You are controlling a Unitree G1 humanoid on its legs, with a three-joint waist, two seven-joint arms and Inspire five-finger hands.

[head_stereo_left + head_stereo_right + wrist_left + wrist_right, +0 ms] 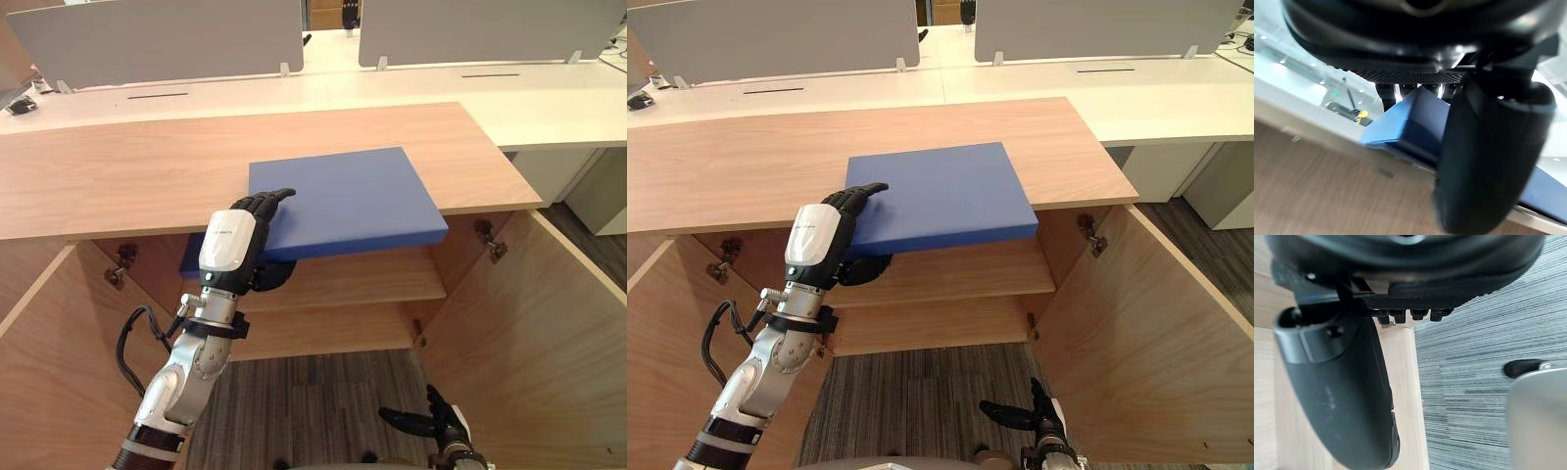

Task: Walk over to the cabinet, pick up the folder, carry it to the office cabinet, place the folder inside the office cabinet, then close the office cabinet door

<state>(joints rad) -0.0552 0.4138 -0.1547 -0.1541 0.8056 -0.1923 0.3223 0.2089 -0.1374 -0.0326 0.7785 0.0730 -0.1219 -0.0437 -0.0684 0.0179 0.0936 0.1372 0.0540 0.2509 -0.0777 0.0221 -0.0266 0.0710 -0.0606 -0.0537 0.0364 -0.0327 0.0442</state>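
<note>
Blue and stiff, the folder (353,196) is looking light; my left hand (233,245) is pinching its near corner, fingers above, thumb below; my right hand (436,421) is hanging slack-fingered.

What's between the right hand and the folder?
In the left eye view, the cabinet's shelf and grey carpet lie between the right hand and the folder, held by the left hand.

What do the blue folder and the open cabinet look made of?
The thick blue rectangular folder looks like matte plastic or coated board: even colour, no glare. The light-brown wooden cabinet looks like wood-grain laminate or veneer: straight grain lines, smooth satin top.
</note>
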